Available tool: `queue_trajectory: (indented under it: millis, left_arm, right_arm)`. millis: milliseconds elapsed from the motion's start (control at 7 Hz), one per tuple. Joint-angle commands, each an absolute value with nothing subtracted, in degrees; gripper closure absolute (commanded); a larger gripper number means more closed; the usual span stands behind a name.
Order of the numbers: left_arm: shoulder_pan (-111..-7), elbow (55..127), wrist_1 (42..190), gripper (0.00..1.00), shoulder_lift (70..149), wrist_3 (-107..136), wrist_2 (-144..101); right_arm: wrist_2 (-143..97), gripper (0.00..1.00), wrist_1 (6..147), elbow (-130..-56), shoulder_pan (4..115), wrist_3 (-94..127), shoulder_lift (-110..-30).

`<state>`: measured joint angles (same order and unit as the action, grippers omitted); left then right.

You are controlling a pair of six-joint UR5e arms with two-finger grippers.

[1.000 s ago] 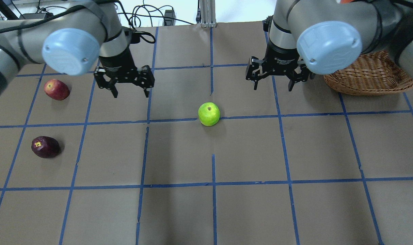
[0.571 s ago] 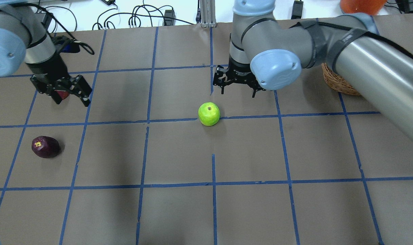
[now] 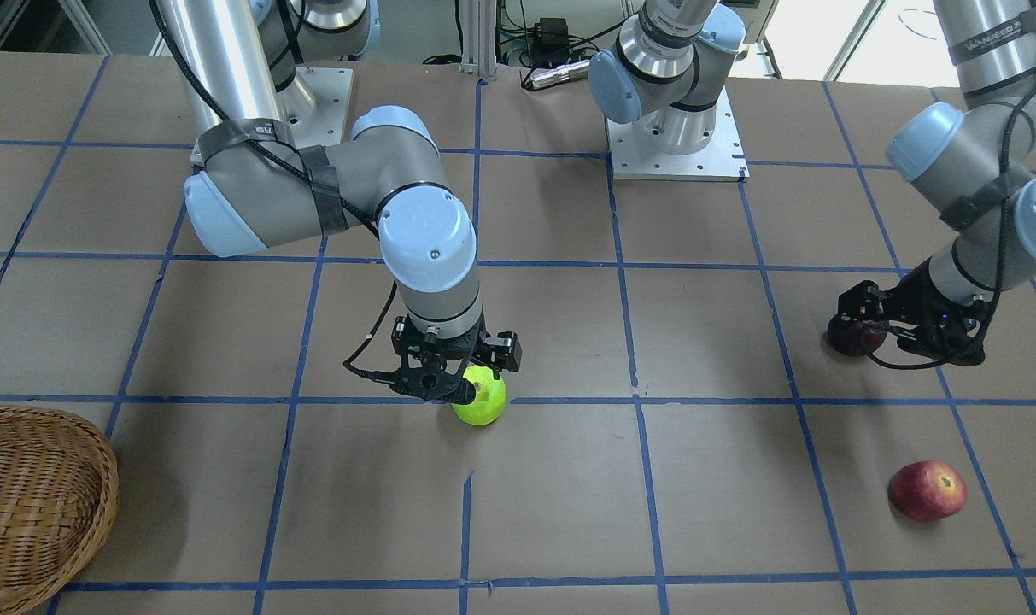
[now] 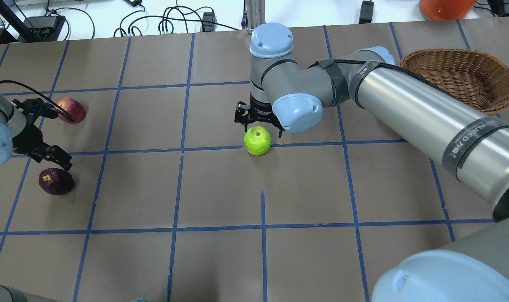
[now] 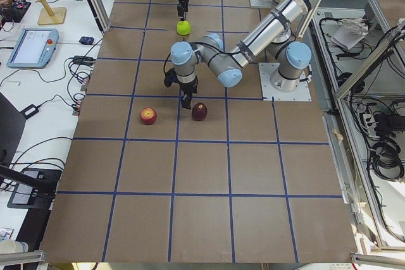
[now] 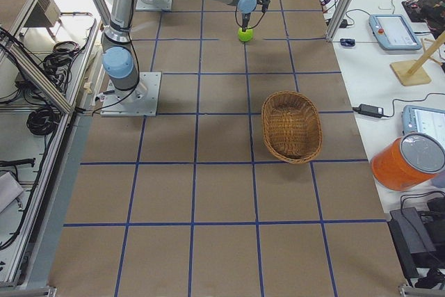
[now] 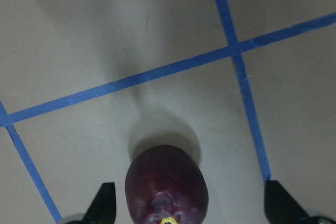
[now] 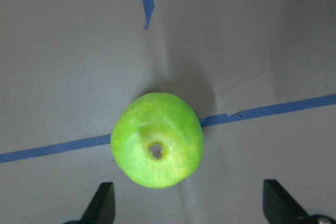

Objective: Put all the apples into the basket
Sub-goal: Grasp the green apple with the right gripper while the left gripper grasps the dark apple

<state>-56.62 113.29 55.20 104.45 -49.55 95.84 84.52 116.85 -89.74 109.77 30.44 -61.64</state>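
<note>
right gripper (image 8: 191, 205): fingers spread wide, nothing in them, hanging just above the green apple (image 8: 157, 148). Key relation: the apple isn't centred in the gap. In the wrist view it sits toward the view-left finger and a bit ahead of the tip line. Stem pit faces up and the body is near round, so there's no axis to align to. I'd say a small sideways trim, then straight down, then close. It's round and smooth, so likely to squirt out if one pad touches first.

left gripper (image 7: 192, 205): also wide and empty, just over the maroon apple (image 7: 167, 182). The apple shows between the tips, again biased to the view-left finger. It lies on its side with its long axis across the closing line, so the fingers would meet the narrow width. Good.

red apple (image 4: 70, 110): on the table near the left gripper, untouched. Left arm is clearly the nearer one.

table (image 4: 220, 188): flat brown paper with a blue tape grid, no lip to stop a nudged apple rolling. Green apple sits on a tape line mid-table.

basket (image 4: 460, 73): far side, robot's right, no apple in it yet; all three are out. Right arm is near it; the left gripper is well apart from it, across the table.

Beyond the table edge: cables and an orange tub (image 4: 445, 6), out of the way.
</note>
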Motion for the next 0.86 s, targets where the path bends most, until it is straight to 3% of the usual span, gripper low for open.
queue_trajectory:
  millis: [0, 571, 714]
  left_arm:
    - [-56.2, 116.1, 51.6, 0.0, 106.2, -49.7, 100.5]
    - [-56.2, 115.8, 51.1, 0.0, 109.9, -48.0, 102.1]
    - [-56.2, 115.4, 51.2, 0.47, 109.5, -48.2, 102.2]
  right_arm:
    - [84.2, 0.0, 117.8, -89.7, 109.9, 30.4, -60.3]
    - [80.7, 0.0, 118.7, -89.7, 109.9, 30.0, -57.9]
    - [80.7, 0.0, 119.7, -89.7, 109.9, 30.0, -57.0]
